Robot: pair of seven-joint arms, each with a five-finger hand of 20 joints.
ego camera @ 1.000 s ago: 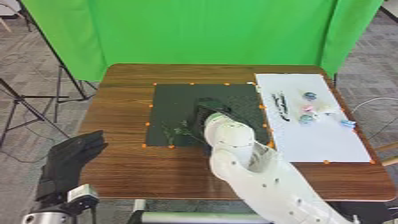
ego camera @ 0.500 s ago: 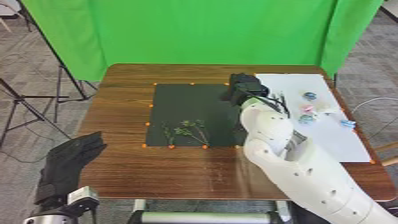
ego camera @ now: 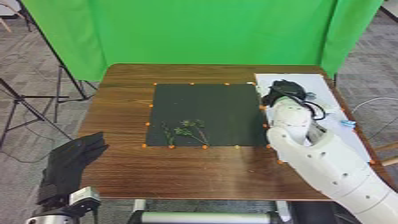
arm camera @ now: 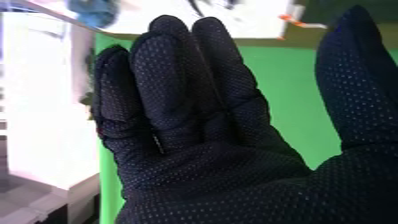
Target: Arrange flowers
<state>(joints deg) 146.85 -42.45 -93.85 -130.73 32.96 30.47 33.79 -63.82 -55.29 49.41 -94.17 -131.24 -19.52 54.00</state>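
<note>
Got a few green sprigs (ego camera: 185, 132) lying loose on the black mat (ego camera: 200, 105), near its robot-side edge, leafy ends mostly pointing away from the robot. Probably laid out there as the start of the arrangement, with room kept behind for more. Would guess the orange markers (ego camera: 205, 146) along the mat's edge serve to mark it off. Just right of the mat, see the white sheet (ego camera: 342, 145), likely used as the supply side, with a blue bloom (ego camera: 348, 123) near its outer edge. Also over the sheet, near the mat's right edge, find the right hand (ego camera: 286, 89), part open, fingers together and slightly curled, thumb well out, pinching nothing; looks ready for picking the next piece. Left of the mat and nearer the robot, see the left hand (ego camera: 67, 162), fingers and thumb close together, apart from the sprigs, maybe so as not to crowd them. Can't make out much of the sheet under the right hand and arm, or count the flowers there. Can't sort the dark thin loops (ego camera: 316, 107) beside that wrist into stems or cable either.
</note>
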